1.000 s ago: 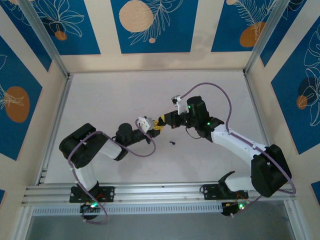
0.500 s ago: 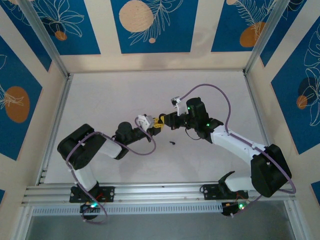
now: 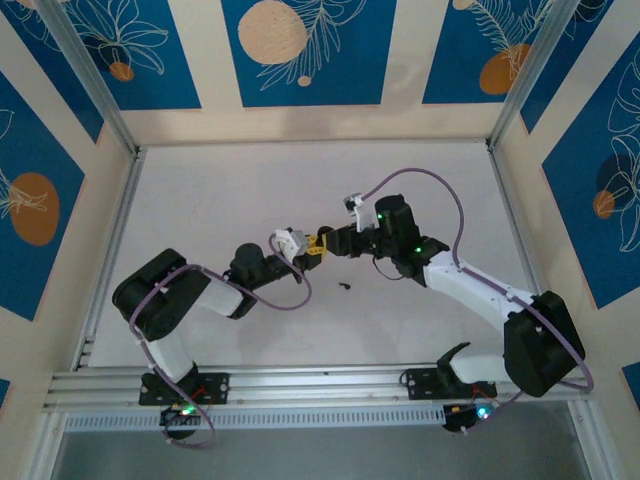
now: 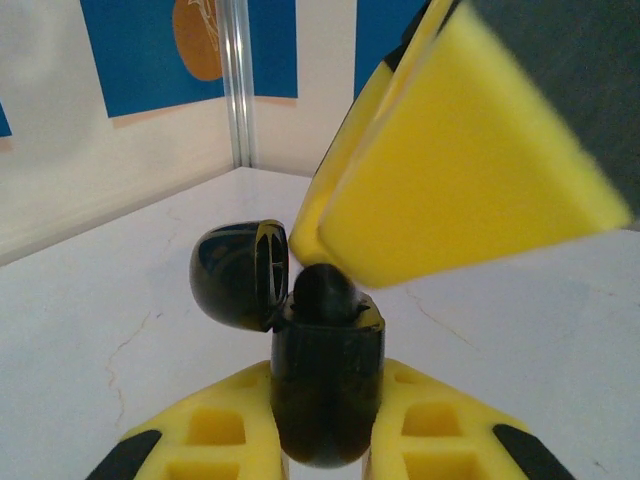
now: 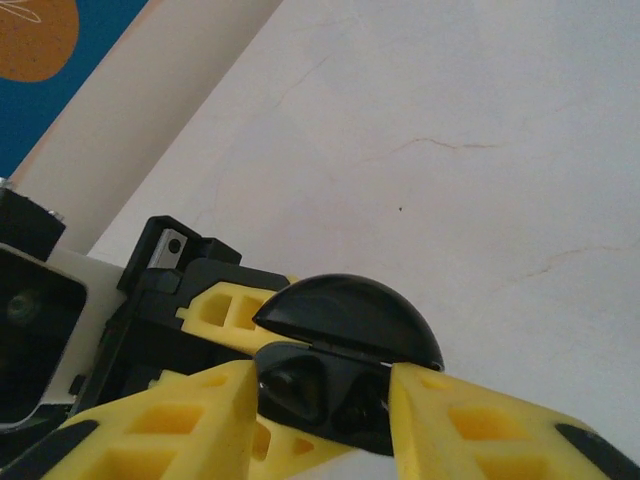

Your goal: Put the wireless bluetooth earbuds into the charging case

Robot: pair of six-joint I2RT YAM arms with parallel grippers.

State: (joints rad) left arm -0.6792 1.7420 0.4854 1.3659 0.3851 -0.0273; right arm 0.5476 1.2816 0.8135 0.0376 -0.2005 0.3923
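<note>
Locate the charging case [image 4: 325, 375] in the left wrist view. It stands upright, and the left gripper [image 4: 328, 428] is closed on its lower body, one yellow finger on each side. The lid [image 4: 238, 275] is hinged open and tipped back to the left of the case body. A rounded black earbud [image 4: 325, 292] sits in the mouth of the case and projects above its rim. The right gripper [image 5: 325, 400] comes in from the upper right of that view, with its yellow fingers [image 4: 450, 170] angled down so that their tips are at the top of the earbud. In the right wrist view, note the domed lid just beyond the right fingers and a glossy black shape filling the gap between them. This may be the earbud or the case cavity, but the right gripper is not clamped on anything. In the top view, the two grippers meet tip to tip above the middle of the white table [image 3: 220, 200]. A second earbud [image 3: 345, 286] lies on the table, near the grippers and on the side toward the arm bases, apart from both.
</note>
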